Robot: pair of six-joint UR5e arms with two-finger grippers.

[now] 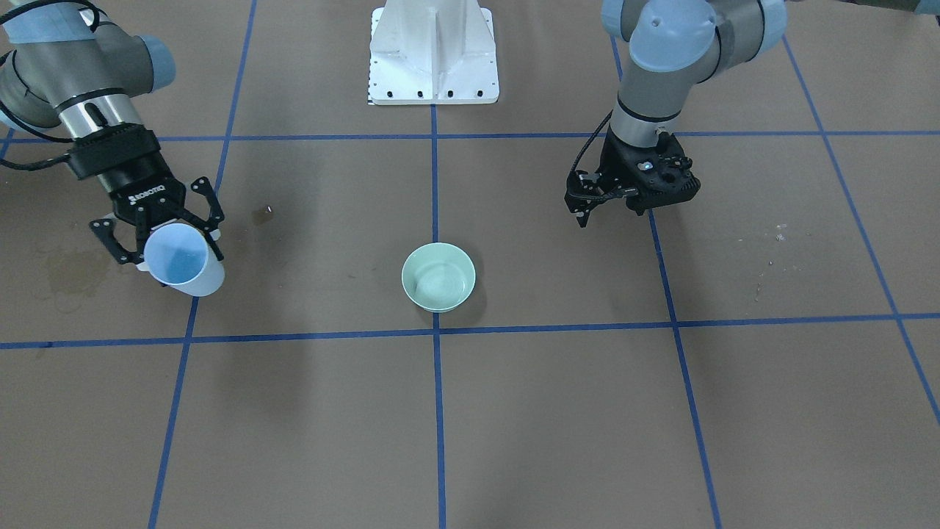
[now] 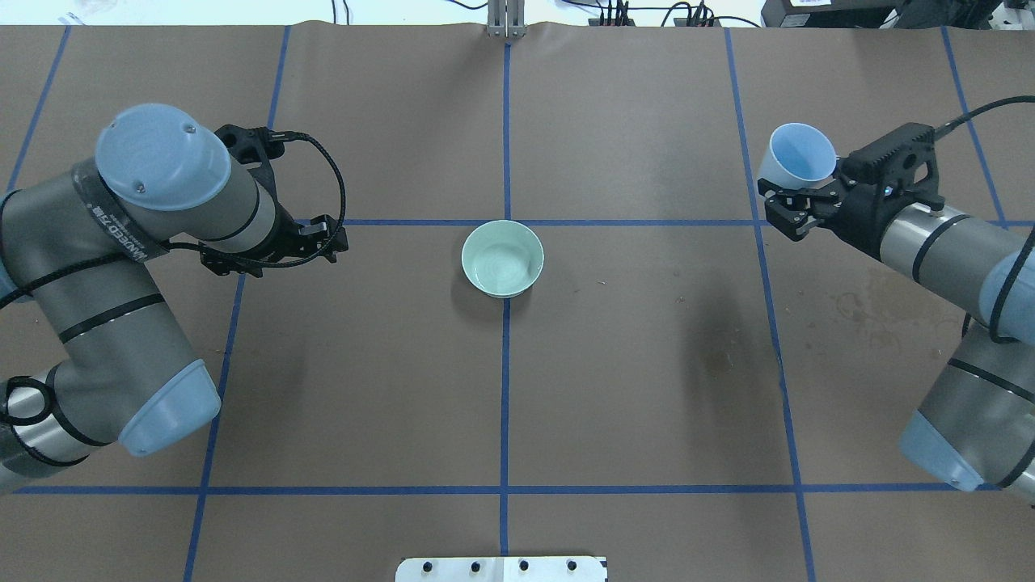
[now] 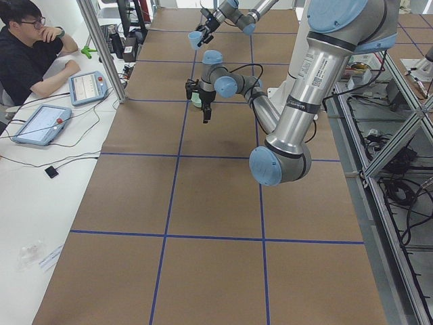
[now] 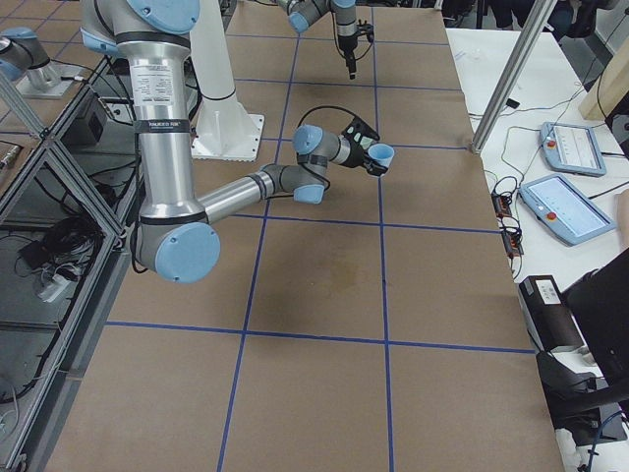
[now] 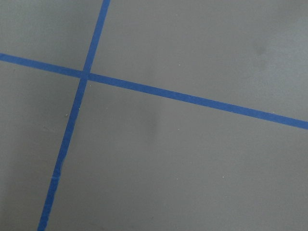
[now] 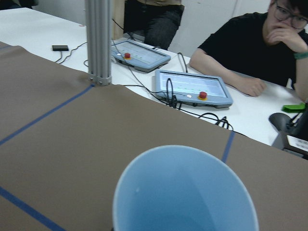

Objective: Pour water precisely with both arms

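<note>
Right gripper (image 1: 163,236): left of centre in the front-facing view, upper right in the overhead view (image 2: 796,202). Fingers clamped on a pale blue cup (image 1: 183,259), held clear of the table and tilted, mouth towards the front camera. The right wrist view looks into the cup (image 6: 185,192); its inside shows plain blue, and whether it holds liquid cannot be told.

Left gripper (image 1: 585,207): right of centre in the front-facing view, left of centre in the overhead view (image 2: 327,242). Pointed down above the table, holding nothing; fingers wide open. The left wrist view shows only brown cover and crossing blue tape (image 5: 86,74).

Bowl (image 1: 438,277): pale green, upright on the table at mid-frame, on the central tape line, just short of a tape crossing; centre of the overhead view (image 2: 502,259). It sits between the two grippers, apart from both.

Water (image 1: 439,280): a faint pale sheen in the bottom of the bowl; amount cannot be told.

Table (image 1: 558,411): brown cover with a blue tape grid. Dark stains near the right gripper at the left edge of the front-facing view (image 1: 73,273).

Pedestal (image 1: 433,55): white, bolted, top centre of the front-facing view.

Person (image 3: 30,51): seated, upper left of the left side view, beside two tablets (image 3: 40,123).
</note>
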